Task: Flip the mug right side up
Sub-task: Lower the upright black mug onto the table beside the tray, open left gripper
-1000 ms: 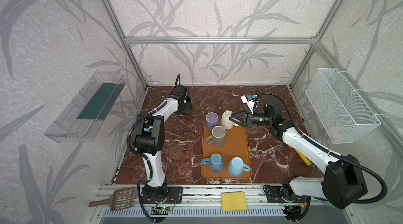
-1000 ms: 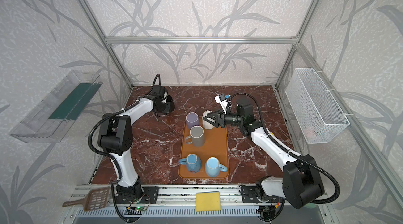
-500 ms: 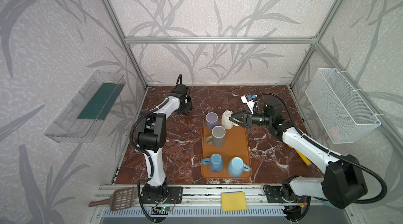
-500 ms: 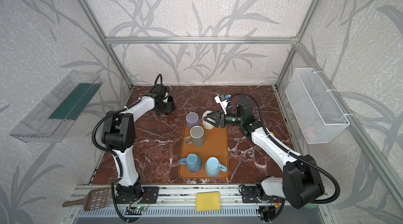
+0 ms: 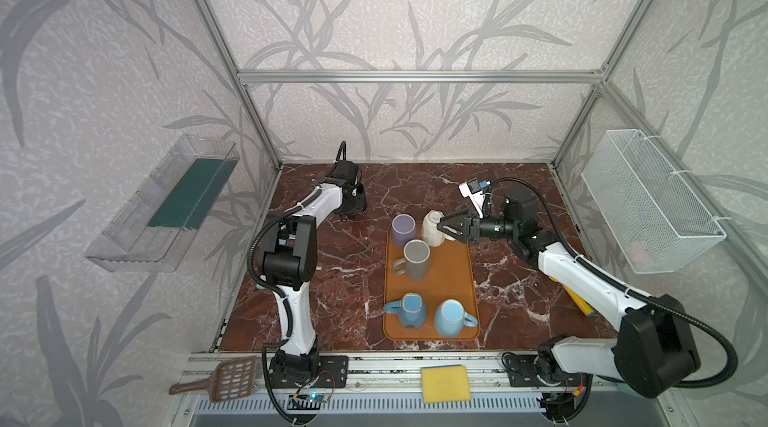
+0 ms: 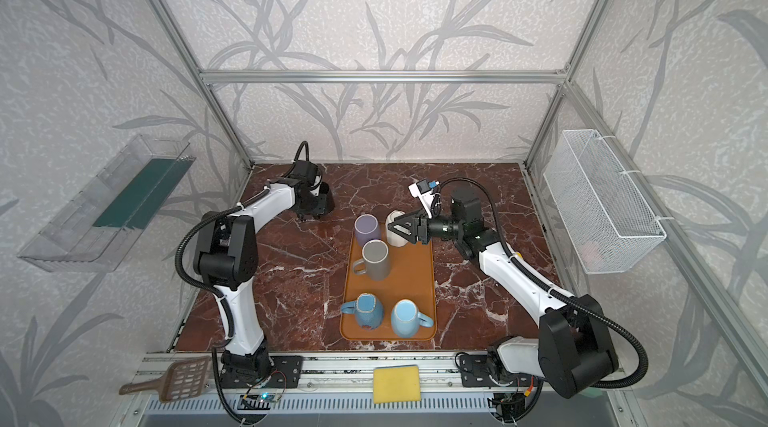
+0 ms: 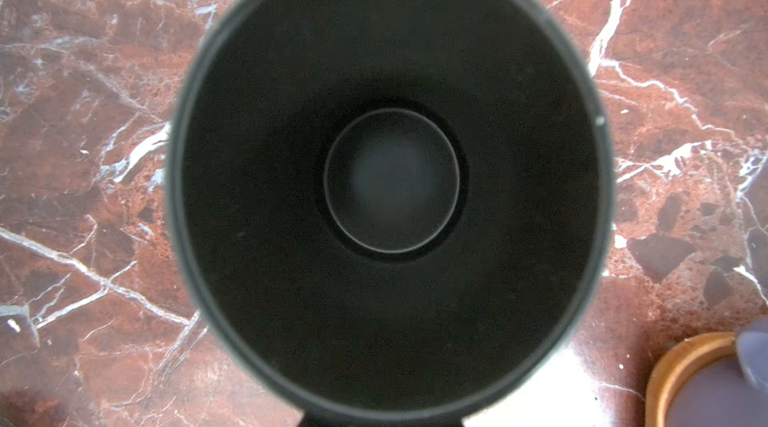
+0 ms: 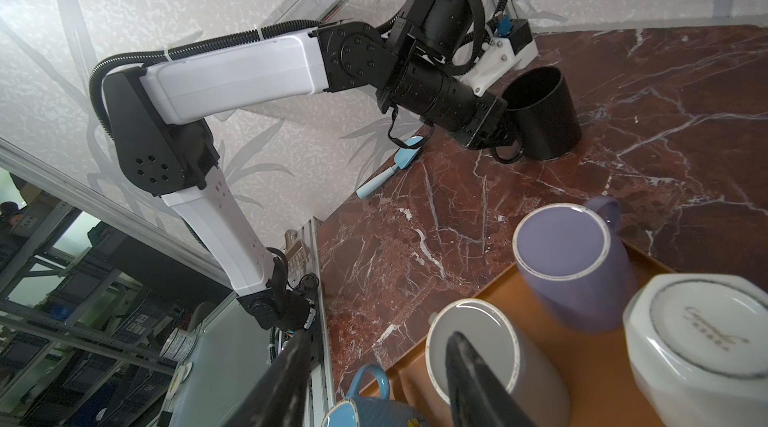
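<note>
Six mugs are in view, and the one in hand is the black mug [image 8: 540,113]. It stands mouth up, off the tray [image 5: 457,275], at the back left of the bench [image 5: 353,279], and the left wrist view looks straight down into it. The left pincer [image 8: 505,142] is narrow, closed on its handle [image 8: 509,155]. The base seems to meet the bench, though we cannot tell whether it sits fully flat. We judge the turning of this mug as good as done, with letting go the step in hand. The next move calls for easing the jaws apart and backing off along the handle's line without nudging the mug over. The right pincer [image 5: 444,229] lies level and about half open at the white mug [image 5: 430,234], which stands base up at the tray's back right corner beside the purple mug [image 8: 569,263]. In the right wrist view that mug shows beside the fingers [image 8: 473,383] rather than between them, so we cannot say it is gripped or even touched. Against the frames of a second ago, the left arm's elbow has swung a little toward the tray, while its pincer and the black mug have stayed nearly in place. The right arm and the tray's mugs have not moved.
</note>
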